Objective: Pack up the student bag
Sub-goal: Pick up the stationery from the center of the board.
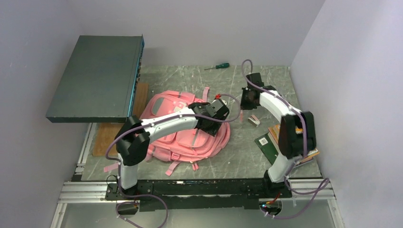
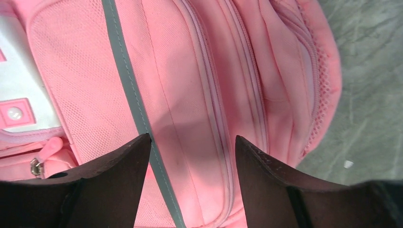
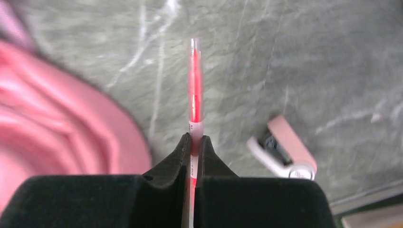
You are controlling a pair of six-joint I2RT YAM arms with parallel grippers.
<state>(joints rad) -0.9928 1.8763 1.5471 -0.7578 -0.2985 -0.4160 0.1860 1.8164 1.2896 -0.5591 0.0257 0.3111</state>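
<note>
**One pen (image 3: 195,85) pinched, one bag (image 1: 164,107) under my open fingers**

My left gripper (image 2: 192,142) hangs over the bag's front, its fingers spread wide with nothing between them. The bag lies flat on the grey table (image 1: 237,159), left of the middle, with its straps (image 1: 172,167) trailing toward my bases. It is soft pink fabric. A grey trim strip (image 2: 126,71) runs down the front, pink zip tracks curve beside it, and mesh covers the side. A white label patch (image 2: 19,95) sits near a metal zip pull (image 2: 35,166). My right gripper (image 3: 194,140) is pressed together on the red pen, which sticks out past the fingertips, over the table just right of the bag. A small pink object (image 3: 285,152) lies near.
</note>
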